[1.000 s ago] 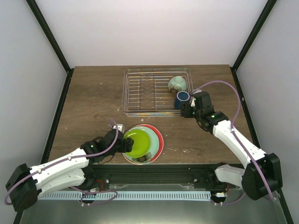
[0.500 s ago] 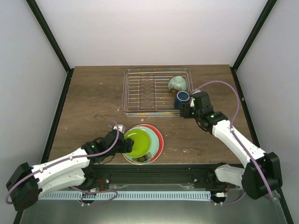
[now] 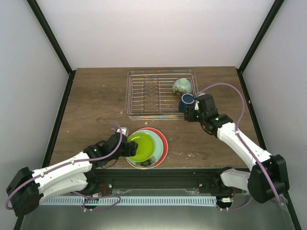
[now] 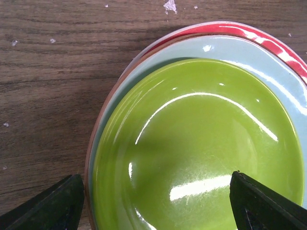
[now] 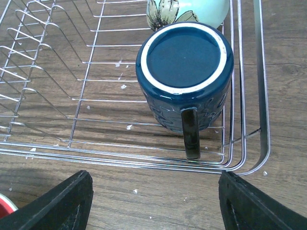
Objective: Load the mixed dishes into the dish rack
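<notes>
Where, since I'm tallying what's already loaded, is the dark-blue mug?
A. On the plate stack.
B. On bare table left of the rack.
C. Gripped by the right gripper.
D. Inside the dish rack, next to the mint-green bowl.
D: the right wrist view shows the mug inside the wire rim of the dish rack, the mint-green bowl right behind it.

The left arm [image 3: 62, 170] lay low along the near edge of the table [image 3: 96, 96], the left gripper [image 3: 130, 147] pointing right with jaws wide apart, while the right arm [image 3: 240, 143] stretched from the near right corner toward the far edge, the right gripper [image 3: 190, 114] likewise spread and empty.
</notes>
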Controlling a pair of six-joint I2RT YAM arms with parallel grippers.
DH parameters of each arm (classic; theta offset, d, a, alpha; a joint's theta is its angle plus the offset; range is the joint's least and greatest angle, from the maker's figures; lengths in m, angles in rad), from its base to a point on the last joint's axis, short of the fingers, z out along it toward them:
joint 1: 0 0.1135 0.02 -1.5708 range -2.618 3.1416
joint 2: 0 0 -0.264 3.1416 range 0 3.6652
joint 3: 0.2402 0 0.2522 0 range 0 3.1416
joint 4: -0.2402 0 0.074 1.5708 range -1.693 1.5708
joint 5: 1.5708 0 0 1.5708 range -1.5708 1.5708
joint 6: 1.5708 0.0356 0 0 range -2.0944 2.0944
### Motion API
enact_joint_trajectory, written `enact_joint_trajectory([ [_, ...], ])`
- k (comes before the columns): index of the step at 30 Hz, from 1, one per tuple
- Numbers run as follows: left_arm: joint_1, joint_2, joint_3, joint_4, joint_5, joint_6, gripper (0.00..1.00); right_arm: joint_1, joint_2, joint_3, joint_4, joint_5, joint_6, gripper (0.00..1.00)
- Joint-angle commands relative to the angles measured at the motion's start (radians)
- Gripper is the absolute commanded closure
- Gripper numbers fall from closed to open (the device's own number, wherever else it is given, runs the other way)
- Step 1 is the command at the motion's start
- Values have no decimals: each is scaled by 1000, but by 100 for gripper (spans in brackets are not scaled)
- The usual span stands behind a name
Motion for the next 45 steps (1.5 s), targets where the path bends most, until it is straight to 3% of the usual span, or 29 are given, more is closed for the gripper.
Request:
enact_joint_trajectory([
  [1, 4, -3, 29, 20, 13, 9, 16, 11, 0, 19, -13, 1, 12, 27],
  [23, 4, 60, -28, 157, 104, -2, 16, 21, 11, 25, -17, 1, 12, 27],
  [34, 3, 124, -71, 178, 75, -30, 18, 22, 3, 20, -25, 10, 11, 28],
  [37, 4, 120, -85, 194, 93, -33, 26, 23, 4, 20, -27, 10, 11, 32],
  [45, 3, 104, -112, 207, 130, -48, 70, 24, 1, 23, -39, 20, 12, 36],
])
